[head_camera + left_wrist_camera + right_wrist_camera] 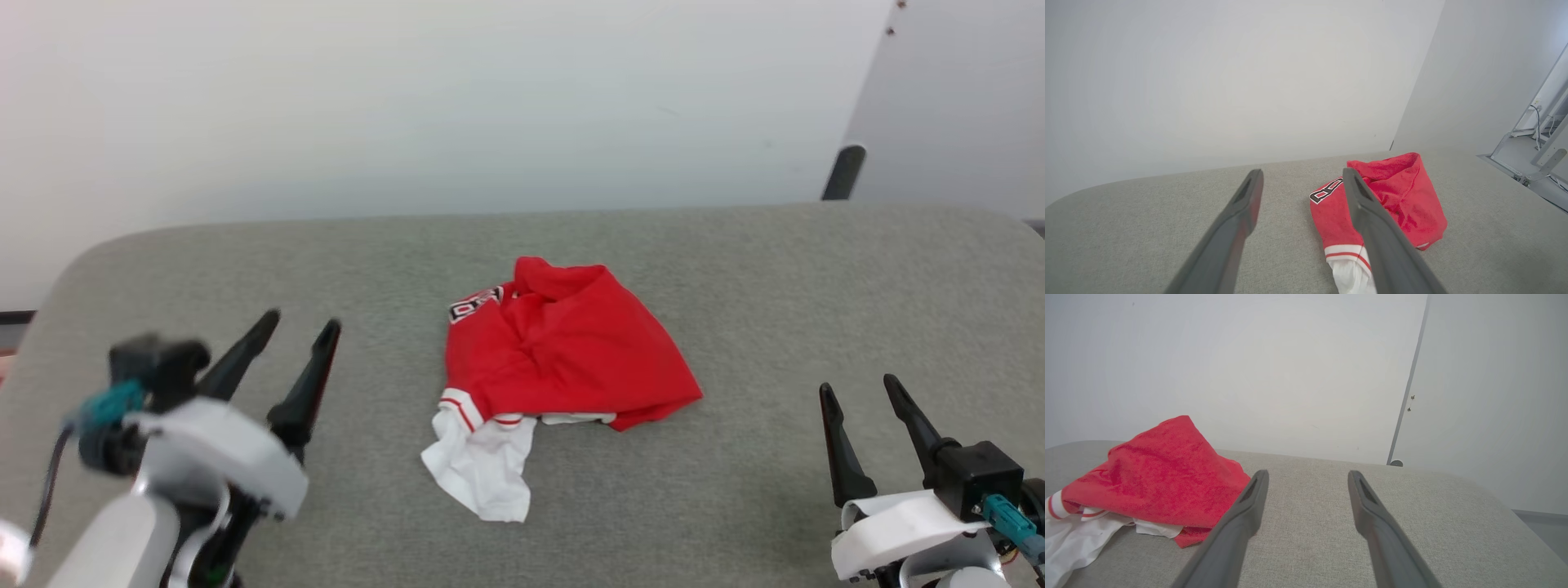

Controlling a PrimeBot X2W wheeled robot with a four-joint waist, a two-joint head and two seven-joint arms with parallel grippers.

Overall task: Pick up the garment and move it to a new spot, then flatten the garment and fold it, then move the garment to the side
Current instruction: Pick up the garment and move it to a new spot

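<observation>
The garment (563,351) lies in a crumpled red heap at the middle of the grey padded table (735,269), a white sleeve with red-striped trim spilling toward me and a bit of black lettering at its far left. My left gripper (302,322) is open, hovering to the garment's left and apart from it. My right gripper (859,384) is open at the lower right, well clear of the cloth. In the left wrist view the garment (1396,200) sits partly behind the right finger. From the right wrist the garment (1155,477) is at the left.
A pale wall (408,98) runs behind the table. A dark post (842,171) stands past the far right edge beside a grey panel. The table's corners are rounded. Metal frame legs and cables (1535,139) are on the floor off to the right.
</observation>
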